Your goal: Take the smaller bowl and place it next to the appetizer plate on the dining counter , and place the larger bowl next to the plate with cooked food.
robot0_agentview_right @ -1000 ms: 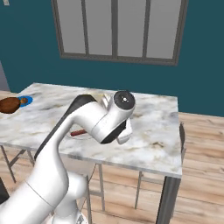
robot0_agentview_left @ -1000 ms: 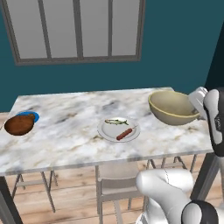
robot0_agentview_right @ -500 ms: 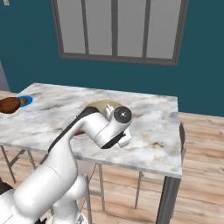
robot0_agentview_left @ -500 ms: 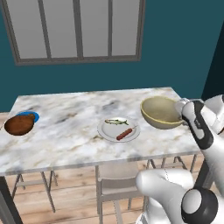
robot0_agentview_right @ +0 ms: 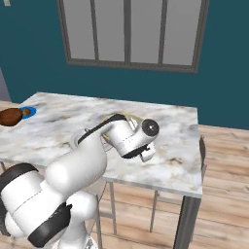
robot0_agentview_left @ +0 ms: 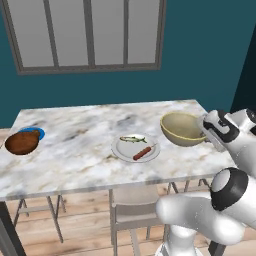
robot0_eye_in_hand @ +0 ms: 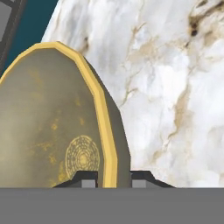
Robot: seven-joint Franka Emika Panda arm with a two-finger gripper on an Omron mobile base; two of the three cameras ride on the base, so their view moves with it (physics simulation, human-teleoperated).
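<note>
Large bowl [robot0_agentview_left: 183, 128]: rim clamped in claw [robot0_eye_in_hand: 113, 180], over counter [robot0_agentview_left: 80, 155]; next, set down beside sausage plate [robot0_agentview_left: 135, 147].

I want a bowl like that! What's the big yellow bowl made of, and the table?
The larger bowl looks like glazed pottery: a smooth yellow rim, a dull speckled inside and a round pattern at the bottom. It could also be painted plastic. The dining counter looks like polished marble, white with grey and tan veins.
</note>
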